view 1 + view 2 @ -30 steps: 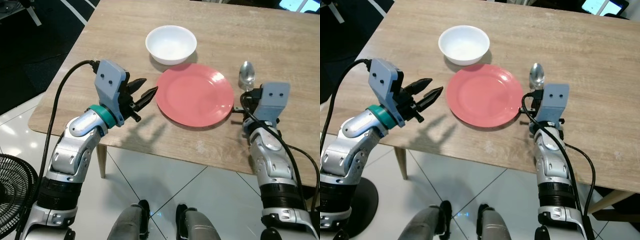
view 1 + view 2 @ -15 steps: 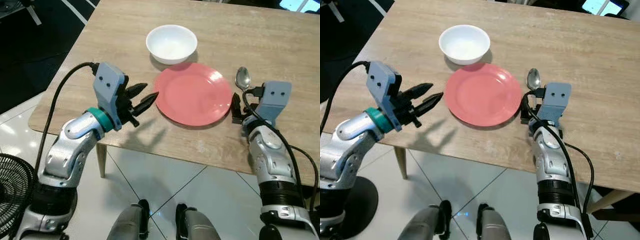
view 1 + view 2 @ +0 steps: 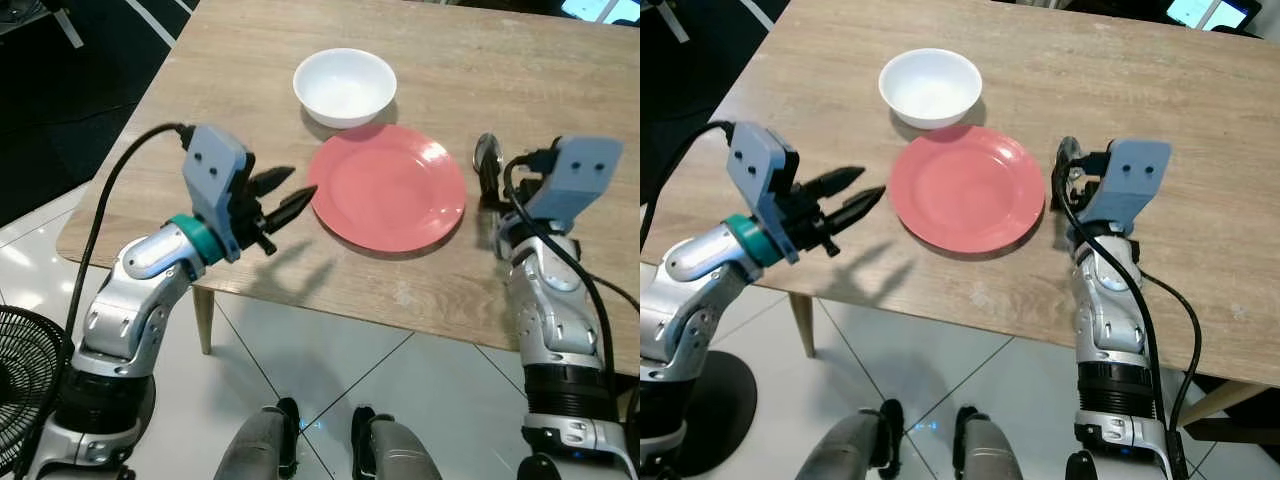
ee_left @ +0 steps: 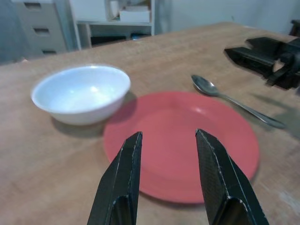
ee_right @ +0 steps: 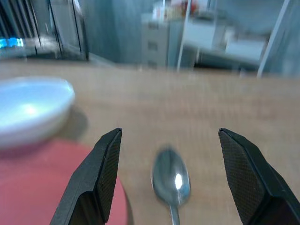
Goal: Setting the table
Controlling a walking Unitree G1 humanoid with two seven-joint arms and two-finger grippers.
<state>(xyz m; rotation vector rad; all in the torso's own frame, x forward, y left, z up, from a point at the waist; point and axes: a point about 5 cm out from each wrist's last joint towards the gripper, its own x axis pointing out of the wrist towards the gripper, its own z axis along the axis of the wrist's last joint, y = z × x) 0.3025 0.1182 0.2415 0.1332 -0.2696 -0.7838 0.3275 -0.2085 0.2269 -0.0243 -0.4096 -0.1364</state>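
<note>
A light wooden desk [image 3: 560, 60] is carrying three items. A white bowl [image 3: 344, 87] is sitting upright toward the far side, and a red plate [image 3: 388, 187] is lying flat just nearer the robot, its far rim almost touching the bowl's base. A metal spoon [image 4: 234, 101] is lying on the desk just beside the plate on the robot's right, bowl end pointing away from the robot and handle running back toward the near edge. The left gripper [image 3: 283, 197] is hovering above the near left part of the desk, beside the plate's left rim and apart from it; its two black fingers [image 4: 122, 183] are pointing toward the plate, spread with a clear gap between them, and are gripping nothing. The right gripper [image 5: 173, 180] is hanging over the spoon on the right side of the plate; in the right wrist view its fingers [image 5: 96, 180] are standing wide apart on either side of the spoon's bowl, with open space between each finger and the metal, so nothing is being pinched. Whether the fingertips are touching the desk surface cannot be told. A black floor fan [image 3: 25, 385] is standing on the pale tiled floor [image 3: 330, 370] at the robot's lower left.
</note>
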